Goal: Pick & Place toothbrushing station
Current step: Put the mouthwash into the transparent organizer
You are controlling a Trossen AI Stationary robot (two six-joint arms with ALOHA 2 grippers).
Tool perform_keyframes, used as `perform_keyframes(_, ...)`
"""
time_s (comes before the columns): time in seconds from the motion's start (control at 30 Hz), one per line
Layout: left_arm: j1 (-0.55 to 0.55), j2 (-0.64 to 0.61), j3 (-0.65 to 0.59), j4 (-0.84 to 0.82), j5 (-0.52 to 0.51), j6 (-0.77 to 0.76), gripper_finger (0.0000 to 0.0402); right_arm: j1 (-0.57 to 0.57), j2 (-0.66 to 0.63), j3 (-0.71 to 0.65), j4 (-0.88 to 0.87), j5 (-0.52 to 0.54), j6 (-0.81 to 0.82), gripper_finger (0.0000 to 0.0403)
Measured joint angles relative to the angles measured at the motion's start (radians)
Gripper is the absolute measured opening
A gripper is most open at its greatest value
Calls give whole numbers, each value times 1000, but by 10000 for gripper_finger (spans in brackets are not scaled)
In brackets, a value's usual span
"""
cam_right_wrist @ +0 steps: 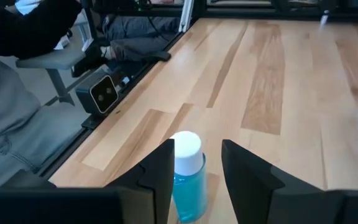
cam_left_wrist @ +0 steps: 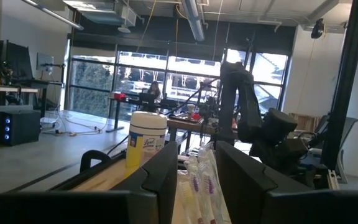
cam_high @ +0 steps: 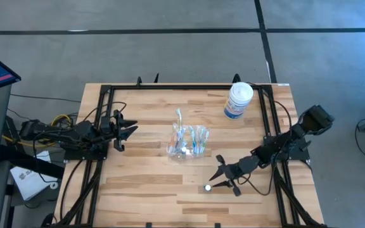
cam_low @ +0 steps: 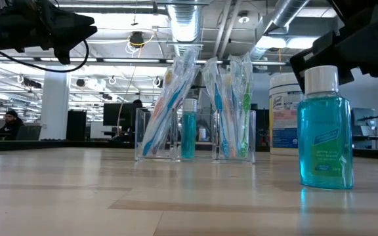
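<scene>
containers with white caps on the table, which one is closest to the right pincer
The small blue-liquid bottle, standing upright just ahead of the open right pincer. The large white tub stands far off at the table's back edge.

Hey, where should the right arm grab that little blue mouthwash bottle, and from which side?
Probably grip the blue bottle across its body just under the white cap, coming in level from the table's right side. It stands upright and apart, and the right pincer, open, is still just short of it.

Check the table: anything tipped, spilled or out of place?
Nothing stands out. Clear holder with toothbrushes is upright, blue bottle and white tub stand upright, no spill. Right gripper is open just short of the bottle.
</scene>
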Motion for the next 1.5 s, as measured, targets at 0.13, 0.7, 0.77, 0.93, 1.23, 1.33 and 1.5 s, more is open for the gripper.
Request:
perform_keyframes(0.13,0,0,0,0,0,0,104,0,40,23,0,0,0,143)
perform_keyframes(0.7,0,0,0,0,0,0,104,1,70,51,0,0,19,203)
perform_keyframes(0.77,0,0,0,0,0,0,104,6,70,51,0,0,19,199)
perform_keyframes(0.93,0,0,0,0,0,0,104,14,86,50,4,1,18,189)
perform_keyframes(1.23,0,1,0,0,0,0,104,13,134,73,43,3,7,180)
perform_keyframes(1.33,0,7,0,-2,0,0,104,13,179,103,37,1,-1,183)
perform_keyframes(1.5,0,22,0,0,0,0,104,13,211,136,34,0,-12,182)
